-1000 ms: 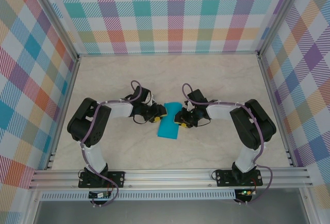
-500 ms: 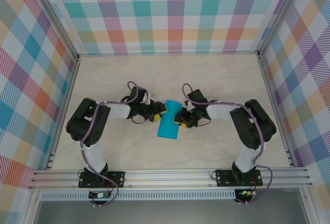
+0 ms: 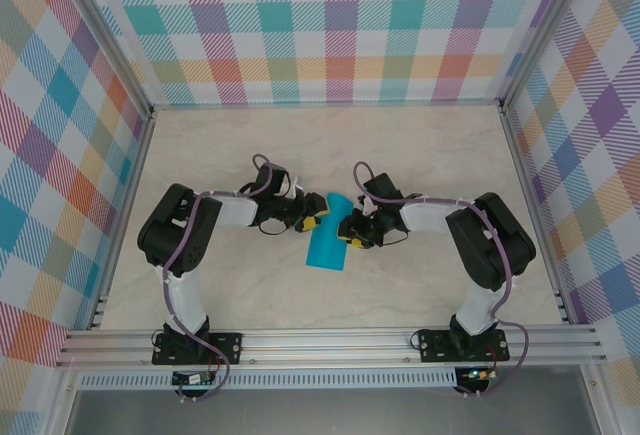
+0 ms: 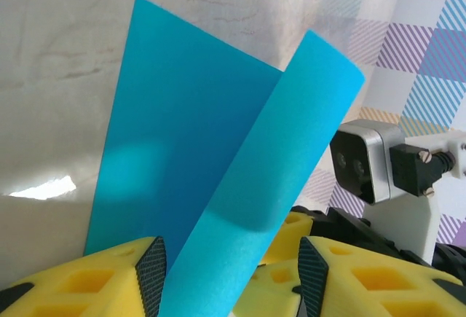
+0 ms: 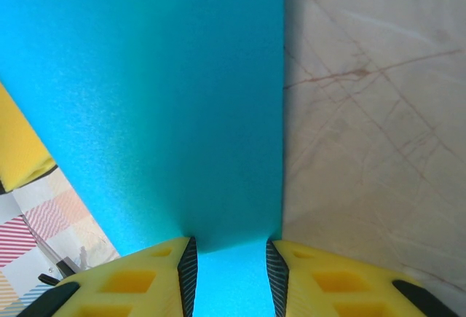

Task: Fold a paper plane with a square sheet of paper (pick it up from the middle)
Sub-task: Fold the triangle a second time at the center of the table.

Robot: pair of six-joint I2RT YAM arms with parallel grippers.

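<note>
The square sheet of paper [image 5: 145, 98] spreads across the upper left and narrows down into the gap between the right claw's [image 5: 229, 250] yellow fingers [image 5: 131, 280]. The marbled bench [image 5: 371, 113] lies alongside on the right.

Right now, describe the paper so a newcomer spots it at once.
On the pale marbled table, look where the left gripper and right gripper nearly meet. The square sheet of paper lies between them, one flap curling up. It alone is teal-blue; its neighbours are black and yellow.
</note>
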